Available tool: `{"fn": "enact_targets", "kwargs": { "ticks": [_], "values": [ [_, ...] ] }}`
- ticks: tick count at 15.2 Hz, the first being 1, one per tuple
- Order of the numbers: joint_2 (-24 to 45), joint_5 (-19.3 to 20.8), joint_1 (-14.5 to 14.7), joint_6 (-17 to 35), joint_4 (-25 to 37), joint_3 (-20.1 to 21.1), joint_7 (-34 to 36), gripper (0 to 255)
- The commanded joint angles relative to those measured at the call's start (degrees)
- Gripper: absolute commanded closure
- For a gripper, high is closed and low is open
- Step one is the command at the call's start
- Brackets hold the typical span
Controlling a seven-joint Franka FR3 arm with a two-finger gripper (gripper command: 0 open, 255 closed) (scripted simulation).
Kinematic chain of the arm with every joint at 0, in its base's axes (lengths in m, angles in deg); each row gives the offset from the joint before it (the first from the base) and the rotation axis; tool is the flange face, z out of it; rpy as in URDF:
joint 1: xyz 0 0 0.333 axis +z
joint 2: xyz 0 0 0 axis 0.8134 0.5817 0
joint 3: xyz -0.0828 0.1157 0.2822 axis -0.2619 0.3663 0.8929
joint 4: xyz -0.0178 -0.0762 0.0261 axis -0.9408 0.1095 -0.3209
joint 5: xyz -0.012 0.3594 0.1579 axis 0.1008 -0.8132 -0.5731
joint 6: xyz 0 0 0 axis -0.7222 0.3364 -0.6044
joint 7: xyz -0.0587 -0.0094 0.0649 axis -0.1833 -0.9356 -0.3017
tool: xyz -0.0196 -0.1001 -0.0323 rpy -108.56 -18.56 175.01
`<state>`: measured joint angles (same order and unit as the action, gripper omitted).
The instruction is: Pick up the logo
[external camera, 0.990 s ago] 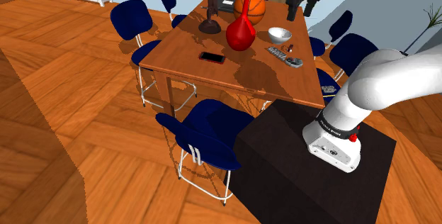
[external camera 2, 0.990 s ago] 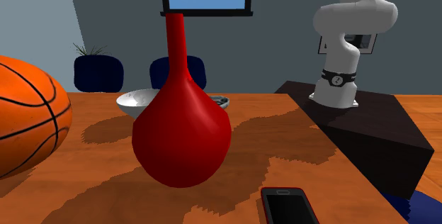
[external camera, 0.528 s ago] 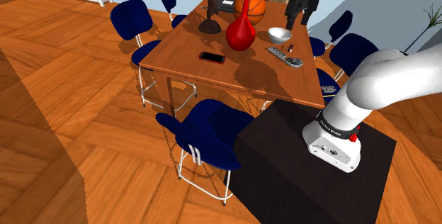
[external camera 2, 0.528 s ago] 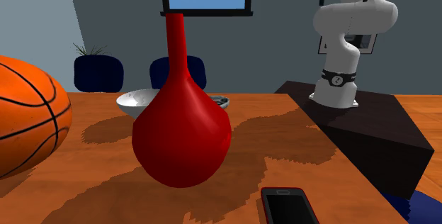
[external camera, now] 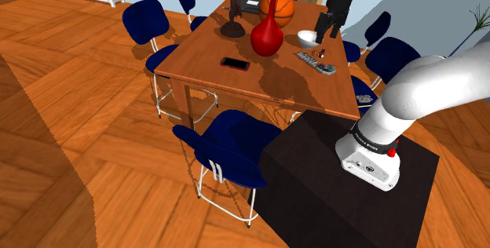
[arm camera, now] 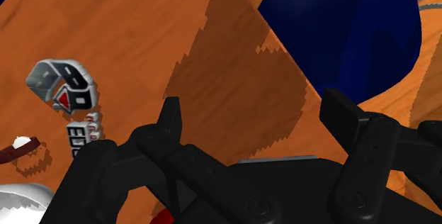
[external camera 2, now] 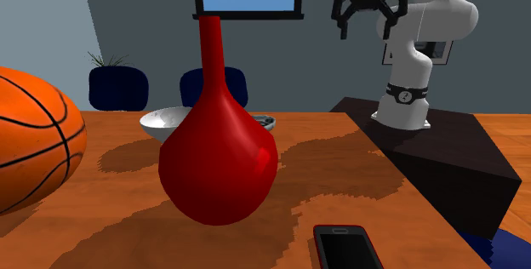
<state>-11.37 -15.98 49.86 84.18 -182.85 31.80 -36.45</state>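
On the brown wooden table (external camera: 259,78), beyond the black phone (external camera: 235,63), the grey curved logo with a red triangle (arm camera: 62,86) lies toward the shoulder view's right, near the white bowl (external camera: 308,38). The black gripper (external camera 2: 367,22) hangs above the table, its jaws spread wide and holding nothing.

The white arm (external camera: 428,89) rises from its base (external camera: 369,160), which sits on the stand's (external camera: 314,199) top, nearer its edge on the shoulder view's right. The thick lower link bends upward and passes out of that view at the right. The last white link comes back in at the top and ends in a dark wrist. From it the black gripper (external camera: 329,31) points downward, high above the table (external camera: 235,82), over its near part, toward the edge by the stand. In the second exterior view the gripper (external camera 2: 363,22) hangs beside the upright arm (external camera 2: 425,20). Its fingers (arm camera: 170,113) are spread wide apart, with nothing clasped between them.
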Motion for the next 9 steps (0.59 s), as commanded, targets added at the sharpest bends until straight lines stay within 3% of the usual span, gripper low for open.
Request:
{"fn": "enact_targets", "kwargs": {
  "ticks": [1, 9],
  "values": [
    [3.8, 1.1, -0.5, 4.1, 0.1, -2.0, -1.9, 0],
    [18.5, 2.6, -1.9, 19.0, 1.9, -10.5, -10.4, 0]
  ]
}}
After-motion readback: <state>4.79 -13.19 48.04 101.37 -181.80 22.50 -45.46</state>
